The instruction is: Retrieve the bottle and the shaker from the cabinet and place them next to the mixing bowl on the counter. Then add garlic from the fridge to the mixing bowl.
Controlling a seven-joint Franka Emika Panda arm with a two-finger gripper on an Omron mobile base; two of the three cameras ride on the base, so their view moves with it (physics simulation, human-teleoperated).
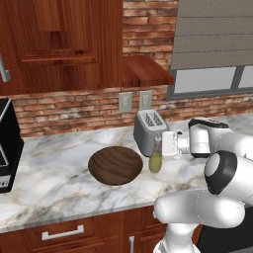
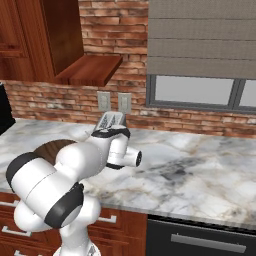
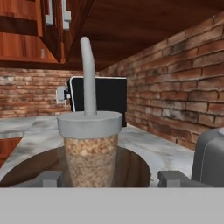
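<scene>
Hand view: we saw the gripper (image 3: 109, 178) with its jaws spread on either side of the tan and grey bottle (image 3: 90, 144), not pinching it. In the left base view we found it upright on the white marble counter (image 1: 59, 163), to the right of the round dark brown wooden mixing bowl (image 1: 115, 165) and in front of the grey toaster (image 1: 148, 129).

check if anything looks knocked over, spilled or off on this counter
Nothing stands out. The bottle stands upright on the counter beside the bowl, between the tips of the open pincer. The toaster is upright too, and no spill shows.
</scene>
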